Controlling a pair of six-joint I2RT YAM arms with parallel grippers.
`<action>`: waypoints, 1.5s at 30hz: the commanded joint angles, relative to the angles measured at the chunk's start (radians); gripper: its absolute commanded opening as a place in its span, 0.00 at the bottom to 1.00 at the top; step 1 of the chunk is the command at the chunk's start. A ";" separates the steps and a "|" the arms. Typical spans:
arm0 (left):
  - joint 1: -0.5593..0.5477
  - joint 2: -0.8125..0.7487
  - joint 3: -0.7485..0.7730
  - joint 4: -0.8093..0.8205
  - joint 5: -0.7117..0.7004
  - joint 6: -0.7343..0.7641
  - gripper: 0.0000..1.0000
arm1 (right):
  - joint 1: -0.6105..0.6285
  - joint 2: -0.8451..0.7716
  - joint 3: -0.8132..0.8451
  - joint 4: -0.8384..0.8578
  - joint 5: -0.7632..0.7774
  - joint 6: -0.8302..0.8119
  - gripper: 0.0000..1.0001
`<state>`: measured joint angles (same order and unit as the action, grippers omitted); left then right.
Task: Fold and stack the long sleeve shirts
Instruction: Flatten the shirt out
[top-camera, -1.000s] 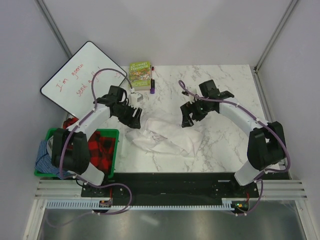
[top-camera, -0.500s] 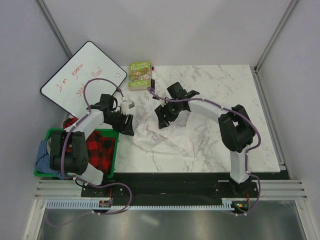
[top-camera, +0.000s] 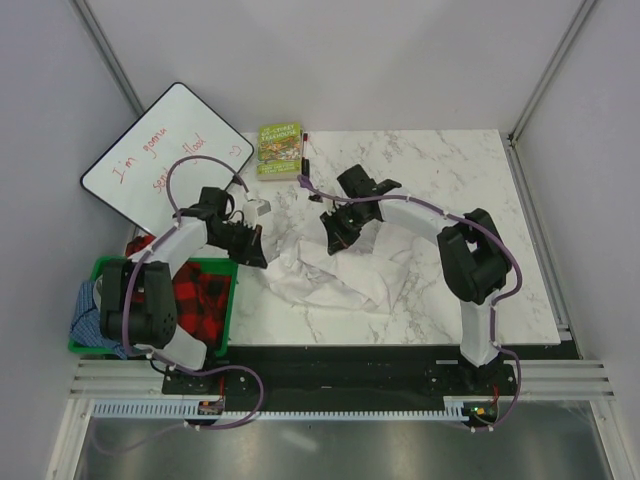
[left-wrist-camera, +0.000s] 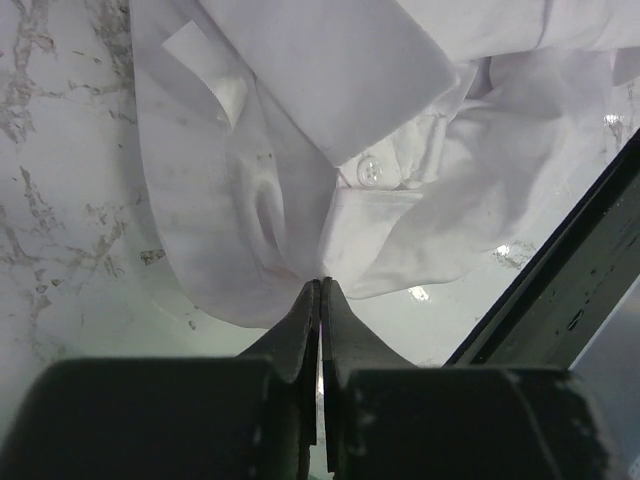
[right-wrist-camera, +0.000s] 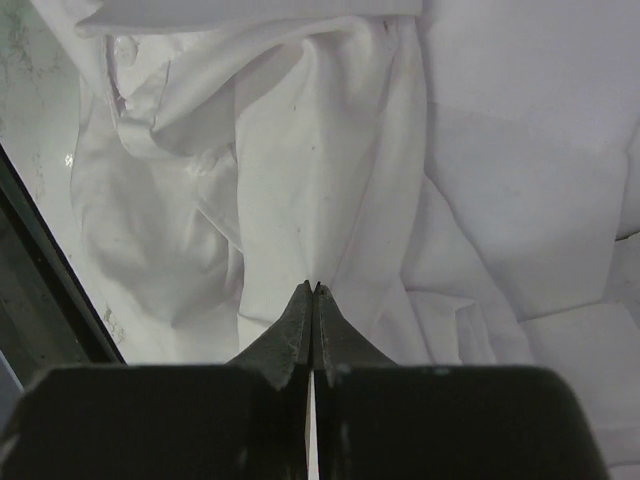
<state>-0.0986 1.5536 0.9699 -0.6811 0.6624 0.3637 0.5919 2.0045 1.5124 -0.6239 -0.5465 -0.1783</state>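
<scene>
**Item:** white shirt (top-camera: 335, 275), one, crumpled in a loose heap on the table (top-camera: 450, 170), on the arms' side of the green book (top-camera: 280, 150) and near it.

**Handling (judged):** light, limp cloth with no stiffness. It will sag and trail from any hold and slide easily on the smooth top. A button (left-wrist-camera: 370, 170) marks a firmer doubled band, likely a cuff or placket. Hems, seams and shoulder lines should be the surest holds.

**Holds:**
- The left claw (left-wrist-camera: 319, 285) is shut on nothing, just above the heap's left side.
- The right claw (right-wrist-camera: 313, 288) is shut on nothing, just above the heap.

**Unclear:**
- The sleeves and collar cannot be traced in the folds.

**Surroundings:**
- A green bin (top-camera: 215, 264) sits left of the book, toward the arms. It holds a red plaid cloth (top-camera: 205, 290) and, at its outer edge, a blue cloth (top-camera: 95, 315). Neither can be identified as a garment.
- A whiteboard (top-camera: 165, 160) stands just left of the book.
</scene>
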 joint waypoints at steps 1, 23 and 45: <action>0.016 -0.094 0.047 0.000 0.055 -0.006 0.02 | 0.002 -0.075 0.063 -0.013 0.020 -0.020 0.00; -0.733 -0.219 0.691 -0.049 -0.082 -0.108 0.02 | -0.289 -0.567 -0.059 0.108 0.060 -0.128 0.00; -0.392 -0.268 -0.039 -0.026 -0.262 0.216 0.72 | -0.519 -0.688 -0.480 -0.400 0.000 -0.577 0.69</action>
<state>-0.4904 1.2407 1.0042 -0.7399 0.4629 0.4576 -0.0883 1.3651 1.1107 -1.0256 -0.5312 -0.7822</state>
